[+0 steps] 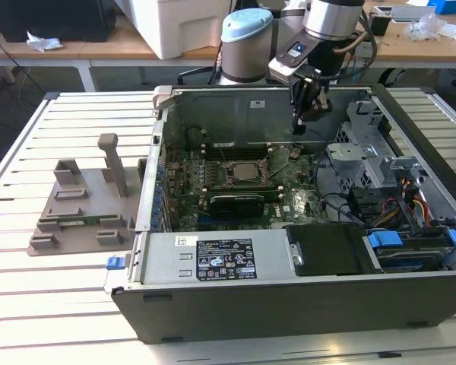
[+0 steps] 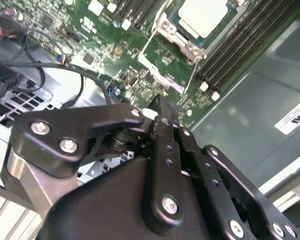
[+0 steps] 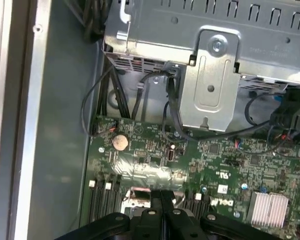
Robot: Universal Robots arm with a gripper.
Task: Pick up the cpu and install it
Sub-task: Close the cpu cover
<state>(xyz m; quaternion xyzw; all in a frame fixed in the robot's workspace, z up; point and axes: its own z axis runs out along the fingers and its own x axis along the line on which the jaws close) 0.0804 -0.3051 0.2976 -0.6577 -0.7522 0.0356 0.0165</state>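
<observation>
Over the motherboard (image 3: 150, 150): your gripper (image 1: 299, 128) hovered, jaws together, holding nothing.
cpu (image 2: 202, 15): lay seated in place.
Socket frame (image 2: 165, 82): looked unlatched.

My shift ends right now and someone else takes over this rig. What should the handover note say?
Tool: shut, nothing seen in it, hanging over the green board inside the open case, touching nothing.
Chip: lying in its socket on the board, apart from the tool.
Done: the chip is picked and placed, judging by how it lies.
Left: the socket's metal frame looks swung open beside the chip, so it seems not clamped yet.
</observation>
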